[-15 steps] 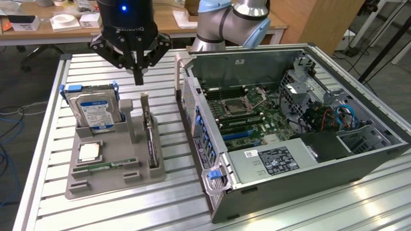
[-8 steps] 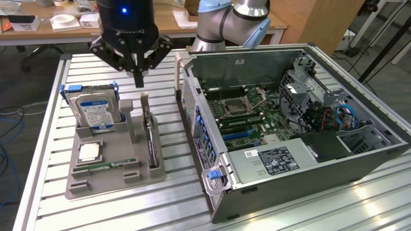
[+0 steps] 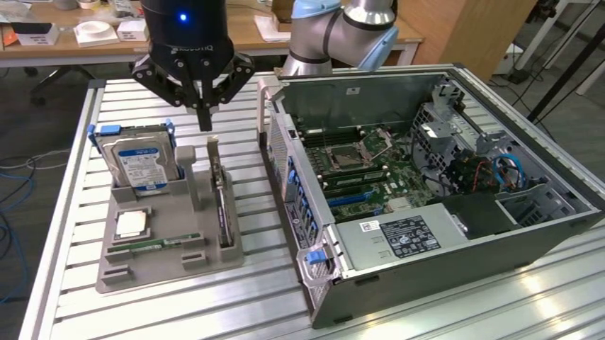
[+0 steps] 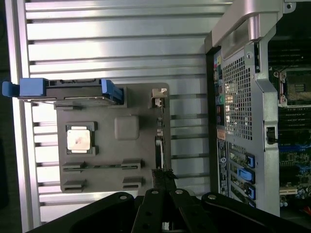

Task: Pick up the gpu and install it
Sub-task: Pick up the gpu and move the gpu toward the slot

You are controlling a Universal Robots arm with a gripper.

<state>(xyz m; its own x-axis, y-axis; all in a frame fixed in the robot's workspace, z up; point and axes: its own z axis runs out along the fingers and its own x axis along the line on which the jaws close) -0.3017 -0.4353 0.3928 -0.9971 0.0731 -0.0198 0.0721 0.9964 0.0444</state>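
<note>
Hovering above the parts tray: gripper [image 3: 205,126], black jaws pressed together, holding nothing.
Nearest, ribbed aluminium slat table [image 3: 189,312] carrying a grey moulded tray [image 3: 161,273]. Thin green memory stick [image 3: 156,244] lies flat; a square silver-lidded CPU [image 3: 132,225] sits behind it. The gpu [image 3: 220,205], a slim dark card, stands on edge along the tray side nearest the case, just below the fingertips. Boxy hard drive [image 3: 142,166] stands upright in blue rails. Open steel tower case [image 3: 426,276] at the exterior view's right, green motherboard [image 3: 359,177] exposed.
</note>
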